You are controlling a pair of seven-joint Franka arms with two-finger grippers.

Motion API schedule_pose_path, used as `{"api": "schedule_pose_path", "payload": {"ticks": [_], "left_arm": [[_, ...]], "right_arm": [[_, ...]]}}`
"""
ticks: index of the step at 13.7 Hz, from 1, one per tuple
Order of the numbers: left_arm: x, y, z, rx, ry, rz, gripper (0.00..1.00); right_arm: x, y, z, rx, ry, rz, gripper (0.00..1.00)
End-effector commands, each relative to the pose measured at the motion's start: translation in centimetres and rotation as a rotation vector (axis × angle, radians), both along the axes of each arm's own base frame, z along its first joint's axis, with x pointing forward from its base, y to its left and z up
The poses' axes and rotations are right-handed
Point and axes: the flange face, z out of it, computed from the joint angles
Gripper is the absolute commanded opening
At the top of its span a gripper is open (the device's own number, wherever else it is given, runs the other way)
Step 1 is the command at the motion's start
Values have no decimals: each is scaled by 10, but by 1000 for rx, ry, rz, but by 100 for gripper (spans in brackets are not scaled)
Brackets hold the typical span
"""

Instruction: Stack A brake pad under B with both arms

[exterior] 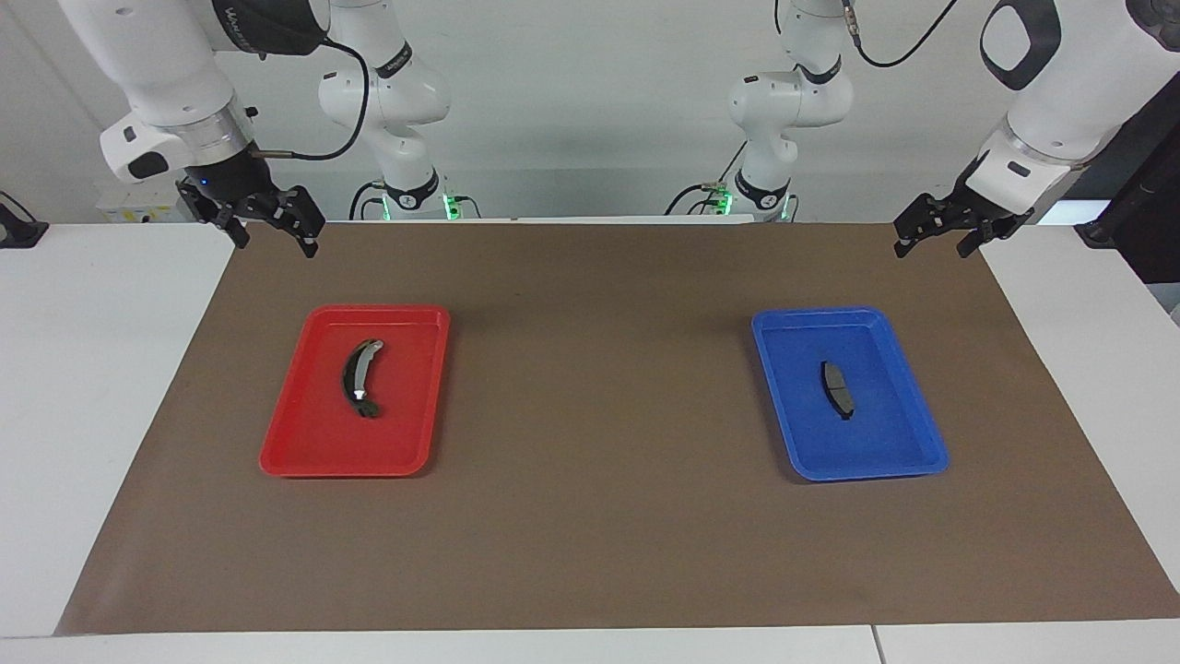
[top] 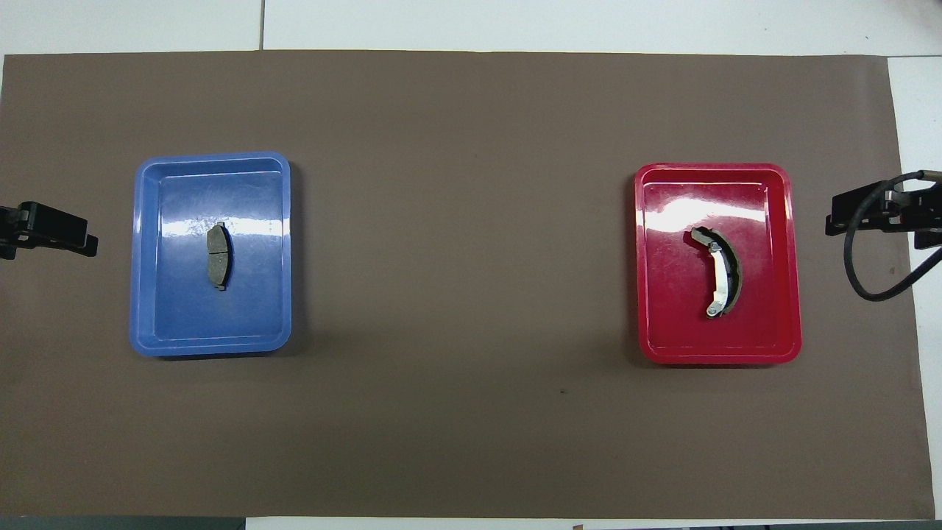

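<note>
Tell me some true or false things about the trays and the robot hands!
1. The short grey brake pad lies in the blue tray. True.
2. The long curved piece lies on top of the short pad. False: it lies alone in the red tray.
3. Both grippers are holding something. False: the left gripper and the right gripper are open and empty, up in the air.
4. The two trays touch. False: bare brown mat lies between them.
5. The blue tray is toward the left arm's end. True.

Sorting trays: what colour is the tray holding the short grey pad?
Blue plastic tray, clearest in the overhead view.
</note>
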Motion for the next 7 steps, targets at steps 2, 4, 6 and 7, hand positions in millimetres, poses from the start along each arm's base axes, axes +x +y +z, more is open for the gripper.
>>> {"api": "schedule_pose_path", "payload": {"ticks": [2, 4, 6, 7], "left_arm": [[-8, -1, 2, 3, 0, 10, 99], [-9, 1, 1, 2, 6, 8, 99], [-8, 0, 1, 2, 1, 7, 99], [-8, 0, 0, 2, -2, 8, 99]], "right_arm": [[-1, -5, 3, 6, 2, 13, 99], [-1, -5, 3, 6, 2, 15, 99], [-1, -5, 3, 6, 2, 15, 99], [-1, -5, 3, 6, 4, 15, 99]]}}
